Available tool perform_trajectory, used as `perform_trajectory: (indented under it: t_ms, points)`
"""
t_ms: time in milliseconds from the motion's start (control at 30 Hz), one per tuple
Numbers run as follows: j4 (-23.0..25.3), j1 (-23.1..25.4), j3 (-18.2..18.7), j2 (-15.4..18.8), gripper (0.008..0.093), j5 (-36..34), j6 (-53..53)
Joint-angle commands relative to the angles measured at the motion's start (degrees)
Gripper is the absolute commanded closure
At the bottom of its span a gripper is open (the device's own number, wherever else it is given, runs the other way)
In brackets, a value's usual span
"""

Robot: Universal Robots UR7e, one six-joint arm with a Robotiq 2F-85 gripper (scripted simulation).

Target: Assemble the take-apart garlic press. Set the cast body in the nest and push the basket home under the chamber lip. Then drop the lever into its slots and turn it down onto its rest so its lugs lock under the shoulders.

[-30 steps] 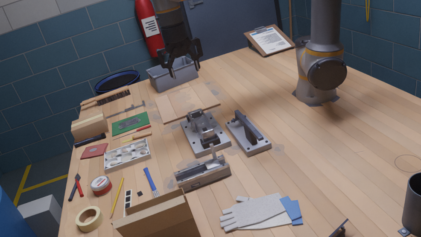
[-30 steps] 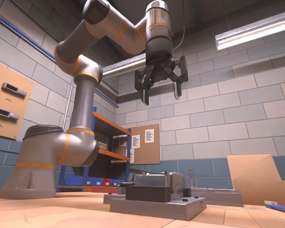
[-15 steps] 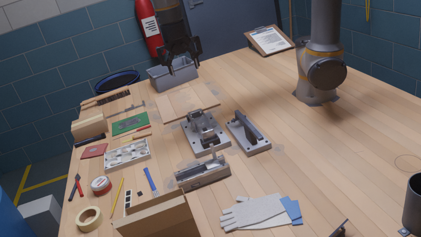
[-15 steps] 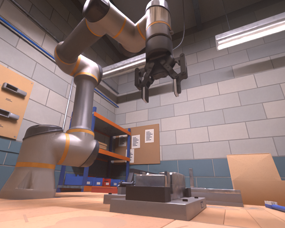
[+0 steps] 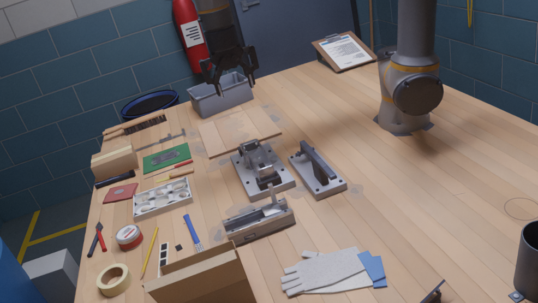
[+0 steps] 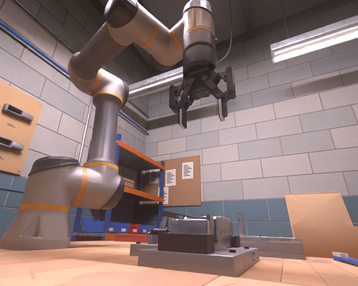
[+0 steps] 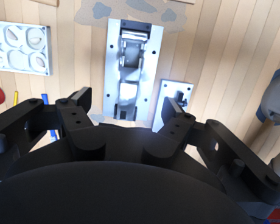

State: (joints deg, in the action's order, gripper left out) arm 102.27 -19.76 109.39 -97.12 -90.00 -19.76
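Note:
The dark lever stands on its own grey plate to the right of the nest, and in the wrist camera it is mostly hidden behind a finger. The cast metal body sits in the grey nest plate at mid-table, seen from above as a shiny casting. A grey fixture with an upright metal piece lies just in front of the nest. My gripper hangs high above the table over the nest area, open and empty.
A grey bin sits at the table's rear edge, well behind the gripper. A thin board lies behind the nest. Hand tools, a tray and tape fill the left side. A cardboard box and gloves lie in front.

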Motion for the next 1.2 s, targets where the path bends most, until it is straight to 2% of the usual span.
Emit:
perform_trajectory:
  t_ms: [0, 633, 1167]
  points:
    - [0.03, 0.0, -0.03, -0.02, 0.0214, 0.0, 0.0]
    - [0.02, 0.0, -0.03, -0.02, 0.0214, 0.0, 0.0]
    - [0.02, 0.0, -0.03, -0.02, 0.0534, 0.0, 0.0]
